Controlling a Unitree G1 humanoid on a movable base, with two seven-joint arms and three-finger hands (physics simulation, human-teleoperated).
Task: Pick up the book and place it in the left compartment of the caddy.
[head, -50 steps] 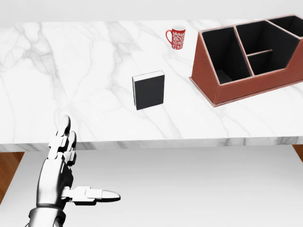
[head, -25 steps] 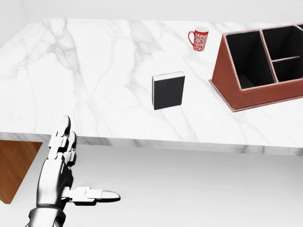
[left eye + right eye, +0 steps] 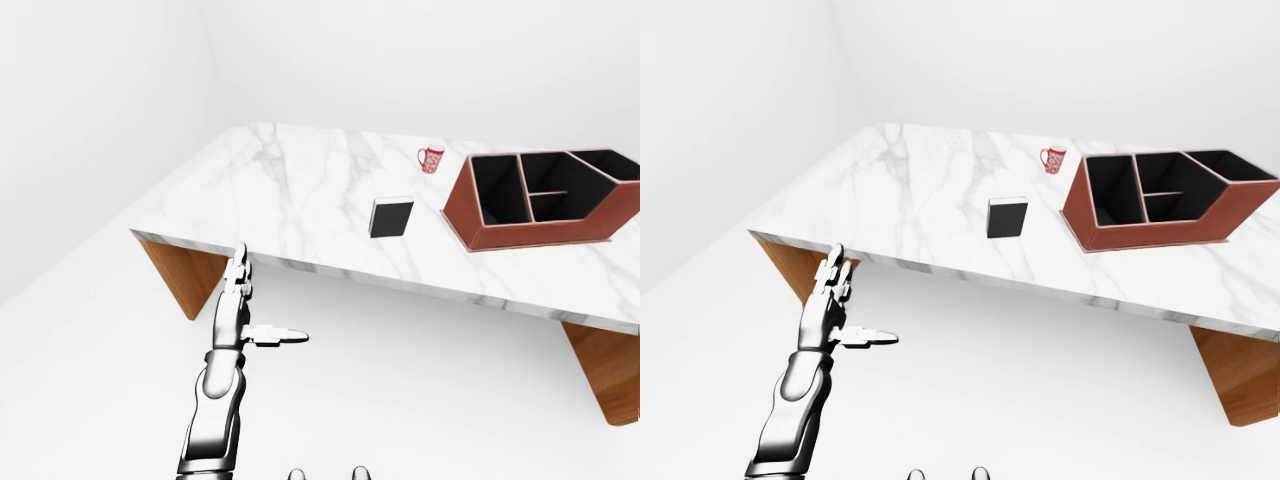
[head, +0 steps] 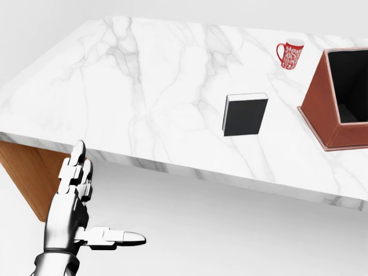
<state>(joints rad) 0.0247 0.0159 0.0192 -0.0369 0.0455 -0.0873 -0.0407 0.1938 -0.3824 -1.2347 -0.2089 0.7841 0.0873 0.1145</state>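
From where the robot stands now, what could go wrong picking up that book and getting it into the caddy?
The left hand is open, off the table's near edge, apart from the book; reaching in could clip the table edge. The book stands upright, so fingers may tip it. The mug sits near the caddy and could be knocked.

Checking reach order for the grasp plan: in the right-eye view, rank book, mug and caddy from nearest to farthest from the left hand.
From the left hand, at the view's lower left:
1. book, mid-table, right of and above the hand.
2. mug, toward the table's top edge, beyond the book.
3. caddy, at the table's right.
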